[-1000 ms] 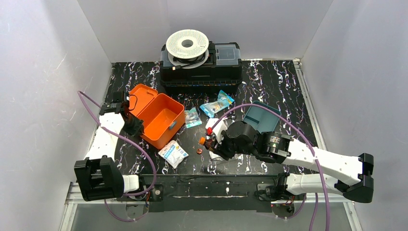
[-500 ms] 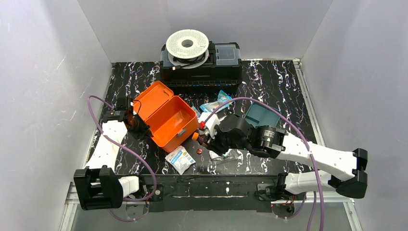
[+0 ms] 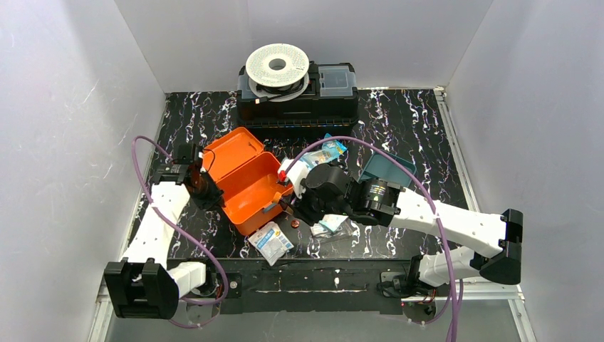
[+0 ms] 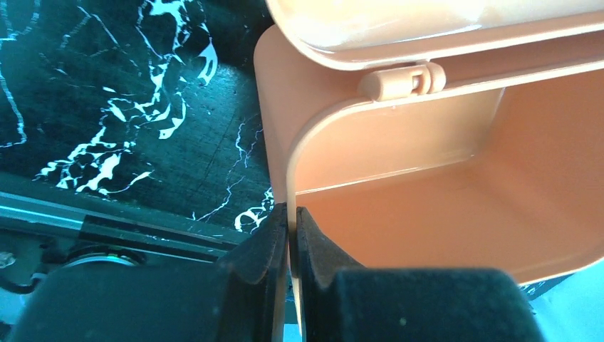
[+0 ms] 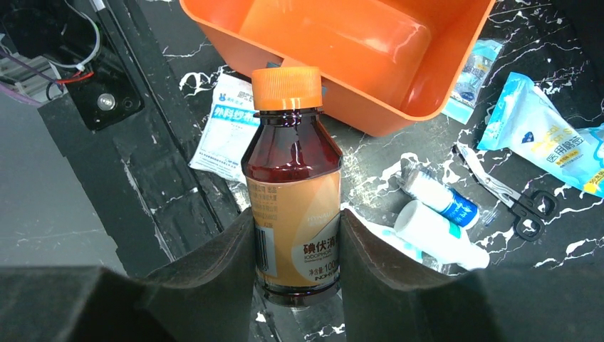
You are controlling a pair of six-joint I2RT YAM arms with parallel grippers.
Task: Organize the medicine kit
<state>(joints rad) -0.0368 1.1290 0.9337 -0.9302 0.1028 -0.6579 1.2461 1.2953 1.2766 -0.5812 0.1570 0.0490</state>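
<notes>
**Q:** Where is the medicine kit located, and how is it secured?

**A:** The medicine kit [image 3: 249, 187] is found left of centre in the overhead view, with its lid raised. One thin orange wall is pinched between the closed fingers of the left hand [image 4: 292, 231].

**Q:** What is carried by the right hand?

**A:** A brown bottle [image 5: 292, 178] with an orange cap is clamped between the pads of the right hand [image 5: 298, 224]. In the wrist view, the cap is seen against the kit's outer wall.

**Q:** What is placed around the kit?

**A:** A white sachet [image 3: 271, 242] is laid just below it. A blue packet [image 3: 320, 153], scissors [image 5: 509, 199] and two small white vials [image 5: 438, 235] are scattered to its right. A teal tray [image 3: 388, 169] at right of centre is partly covered by the right arm. A black toolbox [image 3: 299, 107], topped by a white spool [image 3: 278, 65], is set at upper centre.

**Q:** How are the surface and room described?

**A:** The tabletop [image 3: 406, 121] is black with white veining and is enclosed by plain white walls [image 3: 64, 107].
</notes>
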